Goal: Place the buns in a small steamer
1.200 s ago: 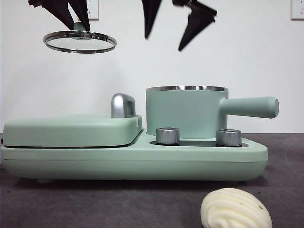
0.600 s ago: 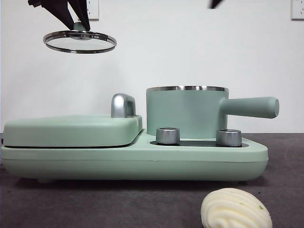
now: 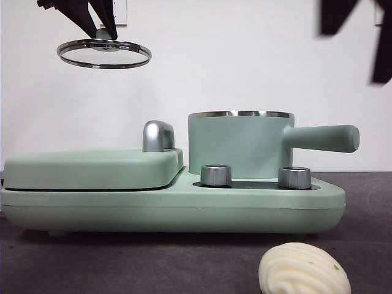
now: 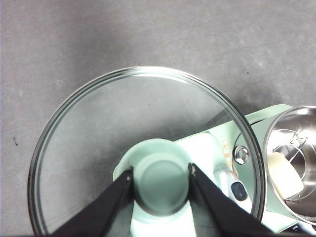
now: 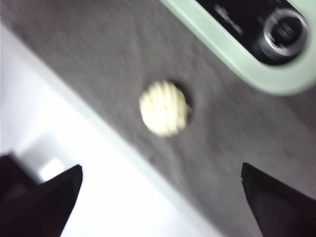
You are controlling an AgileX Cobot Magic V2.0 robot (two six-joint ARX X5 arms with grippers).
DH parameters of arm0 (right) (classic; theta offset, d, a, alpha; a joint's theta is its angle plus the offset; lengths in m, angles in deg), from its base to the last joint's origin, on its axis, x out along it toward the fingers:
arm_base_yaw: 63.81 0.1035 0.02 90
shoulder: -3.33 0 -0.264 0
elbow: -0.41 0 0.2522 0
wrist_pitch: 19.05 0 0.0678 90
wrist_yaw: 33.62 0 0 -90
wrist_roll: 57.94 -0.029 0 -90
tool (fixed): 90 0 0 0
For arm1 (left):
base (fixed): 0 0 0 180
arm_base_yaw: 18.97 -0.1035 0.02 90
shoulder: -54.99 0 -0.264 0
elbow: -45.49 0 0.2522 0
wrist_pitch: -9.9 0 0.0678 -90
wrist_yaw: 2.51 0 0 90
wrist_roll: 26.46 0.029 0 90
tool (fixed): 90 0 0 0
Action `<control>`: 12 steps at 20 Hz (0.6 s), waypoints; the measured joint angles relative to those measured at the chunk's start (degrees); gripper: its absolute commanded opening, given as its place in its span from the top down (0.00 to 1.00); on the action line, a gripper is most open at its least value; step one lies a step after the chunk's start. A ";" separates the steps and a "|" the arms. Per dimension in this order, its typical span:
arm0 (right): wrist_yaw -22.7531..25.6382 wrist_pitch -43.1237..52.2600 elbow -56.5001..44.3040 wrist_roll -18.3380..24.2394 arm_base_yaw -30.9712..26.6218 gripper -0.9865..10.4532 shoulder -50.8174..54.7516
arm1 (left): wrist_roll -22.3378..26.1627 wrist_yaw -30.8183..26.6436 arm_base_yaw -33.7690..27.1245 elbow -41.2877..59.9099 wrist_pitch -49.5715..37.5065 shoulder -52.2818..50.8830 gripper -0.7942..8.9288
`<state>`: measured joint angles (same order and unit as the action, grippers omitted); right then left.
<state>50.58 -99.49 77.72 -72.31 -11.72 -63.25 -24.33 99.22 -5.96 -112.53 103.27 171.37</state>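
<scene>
The mint-green appliance base rests on the dark worktop. The small steamer stands on its right section, uncovered, with the long side handle running level toward the right of the front view.

Task status: partly complete. One smooth bun lies inside the steamer on the wire rack. The ridged bun remains on the worktop, in front of the base, its long axis roughly across the front view.

The glass lid is held high above the grill section. The left hand is clamped on the lid's green knob.

The right hand hangs above the ridged bun, jaws spread wide, holding nothing.
</scene>
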 measured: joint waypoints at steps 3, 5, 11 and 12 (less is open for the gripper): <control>-0.17 8.57 -7.89 -3.69 1.77 0.46 -0.15 | 0.00 0.00 0.20 0.00 -0.02 0.00 0.86; -0.22 14.14 -13.27 -5.20 2.67 0.46 -0.20 | 0.00 0.00 0.26 0.00 -0.02 0.00 0.86; -0.20 26.84 -23.89 -6.95 2.71 0.47 -2.47 | 0.00 0.00 0.28 0.00 -0.07 0.00 0.86; -0.22 28.30 -24.48 -6.93 2.71 0.47 -2.67 | 0.00 0.00 0.28 0.00 -0.04 0.00 0.86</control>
<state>50.36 -71.19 53.24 -79.24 -9.01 -65.92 -24.33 99.22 -5.67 -112.53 103.23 171.37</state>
